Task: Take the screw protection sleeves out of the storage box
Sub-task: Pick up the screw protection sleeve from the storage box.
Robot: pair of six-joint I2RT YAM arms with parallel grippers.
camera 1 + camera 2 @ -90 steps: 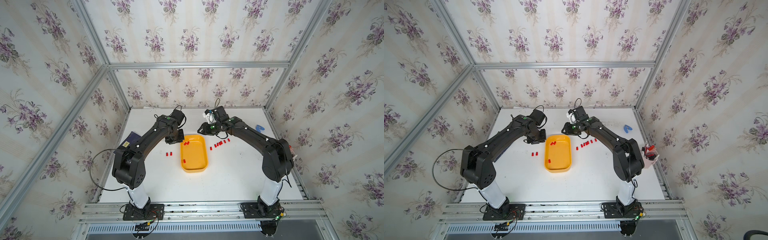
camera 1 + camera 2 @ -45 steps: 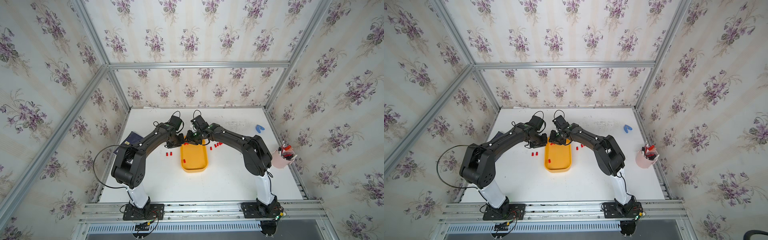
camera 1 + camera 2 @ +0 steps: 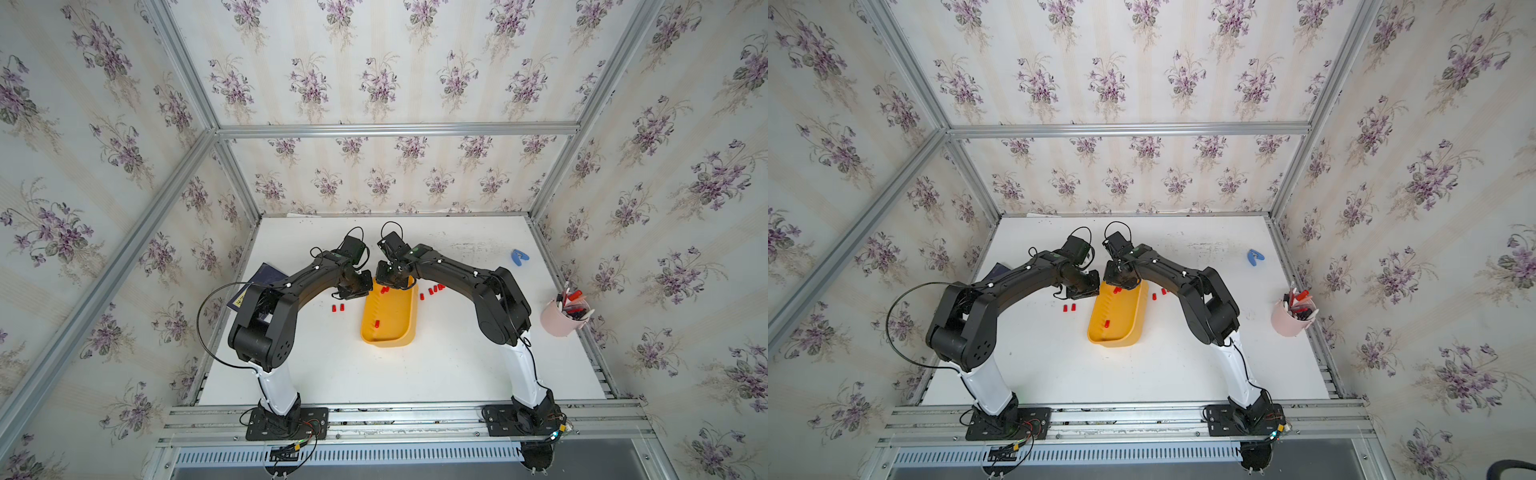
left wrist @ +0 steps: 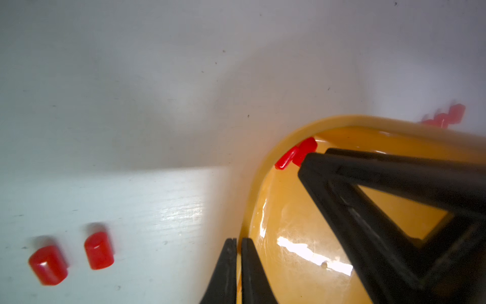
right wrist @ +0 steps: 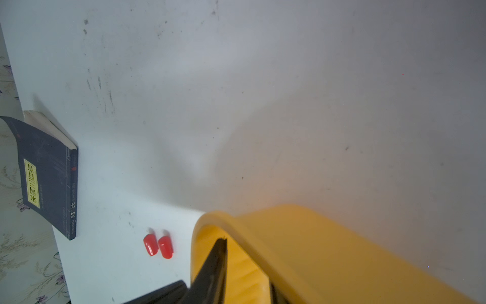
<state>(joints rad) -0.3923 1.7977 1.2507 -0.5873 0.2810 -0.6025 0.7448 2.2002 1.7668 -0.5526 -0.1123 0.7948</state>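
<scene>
— How far along?
— Well on. Two screw protection sleeves lie on the tabletop beside the storage box, with more sleeves on its other side.
— Still inside?
— Three show: one sleeve near the front end, two sleeves in a corner.
— Jaws?
— The left gripper is clamped on the box rim. The right gripper is at the corner two, jaws apart.

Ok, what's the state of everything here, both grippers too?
screw protection sleeves: three visible in the storage box, others on the table.
storage box: rim clamped.
left gripper: shut on the storage box rim.
right gripper: tips inside the storage box; grip unclear.
pink cup: upright, holding pens.
book: closed, flat.
</scene>
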